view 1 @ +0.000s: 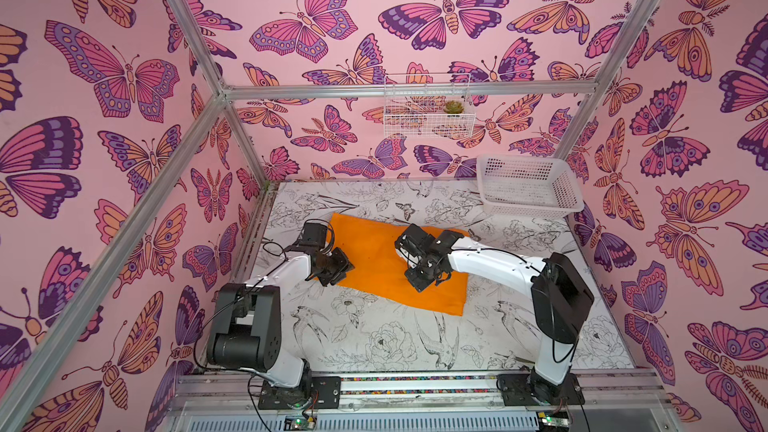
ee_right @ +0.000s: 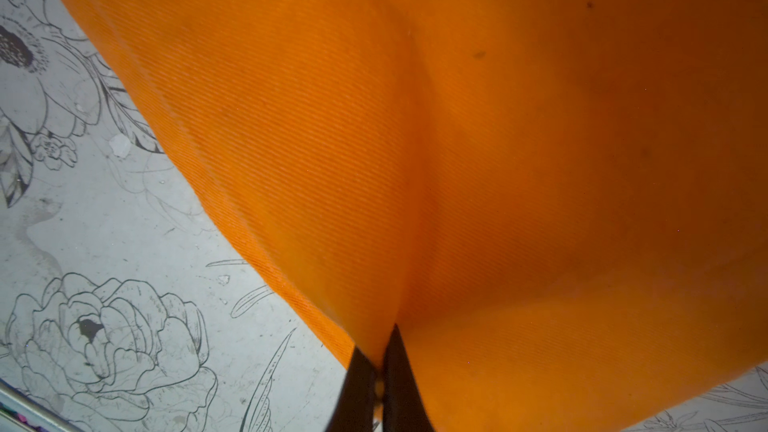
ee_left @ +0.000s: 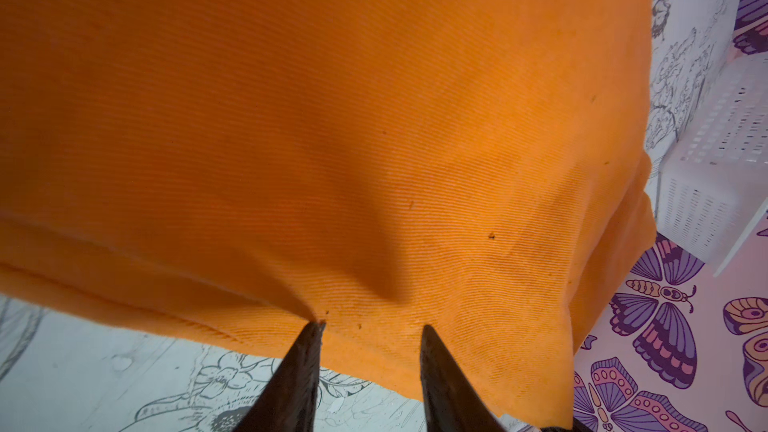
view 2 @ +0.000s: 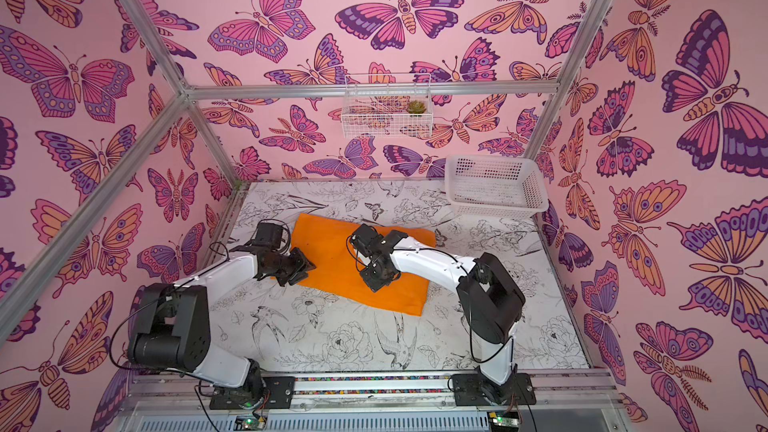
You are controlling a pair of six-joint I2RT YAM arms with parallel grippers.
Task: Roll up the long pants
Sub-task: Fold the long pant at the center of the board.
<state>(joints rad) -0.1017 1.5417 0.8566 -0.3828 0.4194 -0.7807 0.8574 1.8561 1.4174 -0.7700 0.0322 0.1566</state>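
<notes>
Pinching a ridge of the long pants (ee_right: 519, 139), the right claw (ee_right: 379, 349) is squeezing its two fingers together on the orange cloth. The left claw (ee_left: 370, 336) is standing spread, its tips touching the cloth's edge; whether it is gripping anything I cannot tell. In both top views the one pair of pants (view 1: 374, 255) is lying folded flat mid-surface (view 1: 374, 351), with the left claw at its 8 o'clock corner and the right claw toward 4 o'clock. The two claws are probably taking the near side so the roll can be started evenly toward 12 o'clock. One white plastic basket (view 1: 528, 189) is sitting at the surface's 1 o'clock corner. One wire basket (view 1: 428, 118) is hanging on the wall at 12, holding one small plant (view 1: 453, 108).
</notes>
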